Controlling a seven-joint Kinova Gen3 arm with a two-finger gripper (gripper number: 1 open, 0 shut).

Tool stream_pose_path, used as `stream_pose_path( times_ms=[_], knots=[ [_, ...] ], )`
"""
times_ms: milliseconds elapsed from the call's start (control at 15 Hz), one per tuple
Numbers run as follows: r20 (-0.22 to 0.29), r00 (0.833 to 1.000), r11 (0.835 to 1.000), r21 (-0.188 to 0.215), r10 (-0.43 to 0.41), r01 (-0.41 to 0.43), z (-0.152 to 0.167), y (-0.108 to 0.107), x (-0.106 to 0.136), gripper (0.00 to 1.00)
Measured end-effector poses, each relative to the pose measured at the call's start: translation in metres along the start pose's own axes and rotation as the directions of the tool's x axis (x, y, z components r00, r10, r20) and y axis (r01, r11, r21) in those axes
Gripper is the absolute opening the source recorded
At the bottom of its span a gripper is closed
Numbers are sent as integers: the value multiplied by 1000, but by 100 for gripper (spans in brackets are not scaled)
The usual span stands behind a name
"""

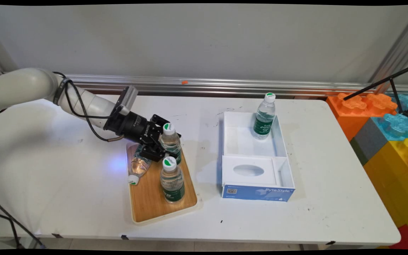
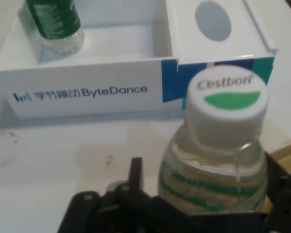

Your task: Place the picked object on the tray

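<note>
My gripper (image 1: 169, 145) is low over the back of a wooden tray (image 1: 147, 202), its fingers on either side of an upright clear water bottle (image 1: 170, 140) with a white and green cap. In the hand view that bottle (image 2: 213, 160) fills the space between the fingers (image 2: 136, 177). A small gap shows on its left side, and the gripper (image 2: 208, 187) looks open. A second bottle (image 1: 171, 180) stands at the tray's front. A third bottle (image 1: 138, 167) lies on its side at the tray's left edge.
To the right of the tray a white and blue open box (image 1: 225, 141) holds one upright bottle (image 1: 264, 117) in its far compartment. The hand view shows this box (image 2: 87, 92) and bottle (image 2: 58, 24) ahead. Big coloured blocks (image 1: 384, 124) stand at the far right.
</note>
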Motion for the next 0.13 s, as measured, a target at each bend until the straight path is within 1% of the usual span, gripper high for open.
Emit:
stream_pose_path(
  times_ms=[133],
  knots=[
    [0, 1000, 1000, -1, 3, -3, -1, 0, -3, 100]
  ],
)
